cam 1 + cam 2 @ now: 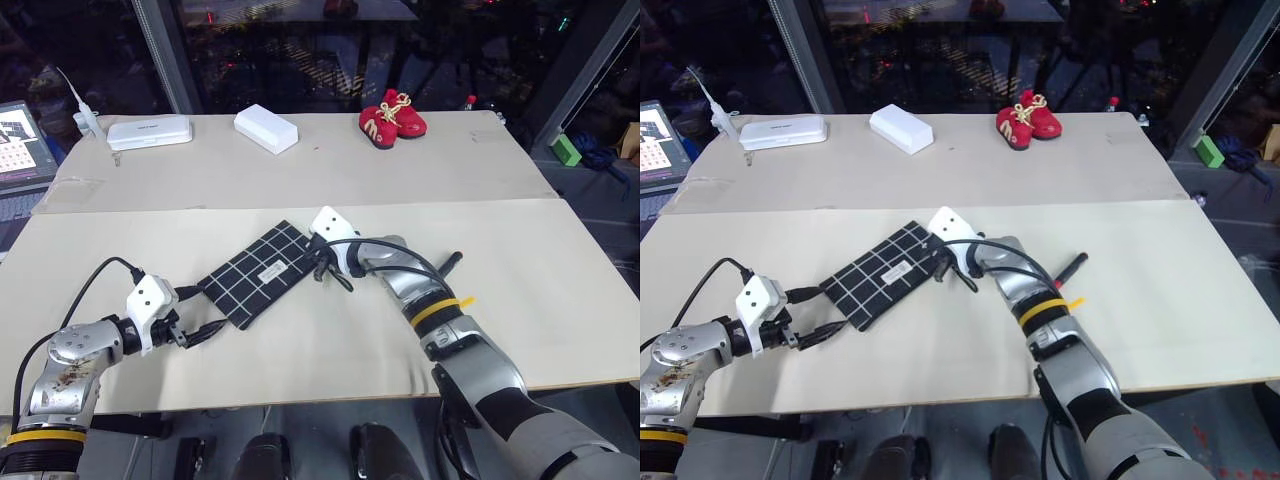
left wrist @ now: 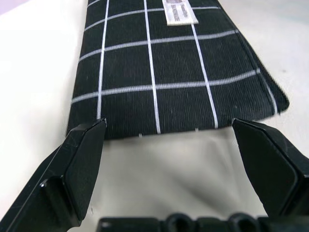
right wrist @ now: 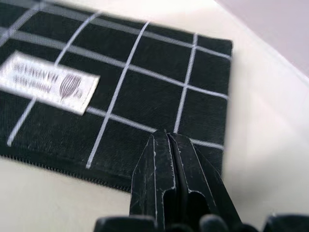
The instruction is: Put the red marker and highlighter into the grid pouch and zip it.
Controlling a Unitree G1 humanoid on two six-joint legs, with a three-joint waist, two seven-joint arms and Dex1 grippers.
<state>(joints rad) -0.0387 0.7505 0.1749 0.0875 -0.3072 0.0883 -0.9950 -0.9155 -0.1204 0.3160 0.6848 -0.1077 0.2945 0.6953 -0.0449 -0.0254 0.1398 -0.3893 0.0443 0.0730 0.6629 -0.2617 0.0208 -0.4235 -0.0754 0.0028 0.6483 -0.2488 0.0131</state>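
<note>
The grid pouch (image 1: 255, 272) lies flat on the near table board, black with white lines and a small white label (image 3: 48, 82). My right gripper (image 3: 164, 137) is shut, its tips just above the pouch's right end near the edge, with nothing seen between them. My left gripper (image 2: 168, 124) is open, low over the table at the pouch's near-left end, with that end (image 2: 159, 72) just ahead of its fingers. Right of my right forearm a slim dark barrel lies on the table, the red marker (image 1: 1072, 268). The highlighter is out of view.
Red baby shoes (image 1: 392, 115), a white box (image 1: 266, 128) and a flat white case (image 1: 150, 131) sit on the far board. A laptop (image 1: 20, 140) stands at the far left and a green block (image 1: 566, 148) lies off the table's right.
</note>
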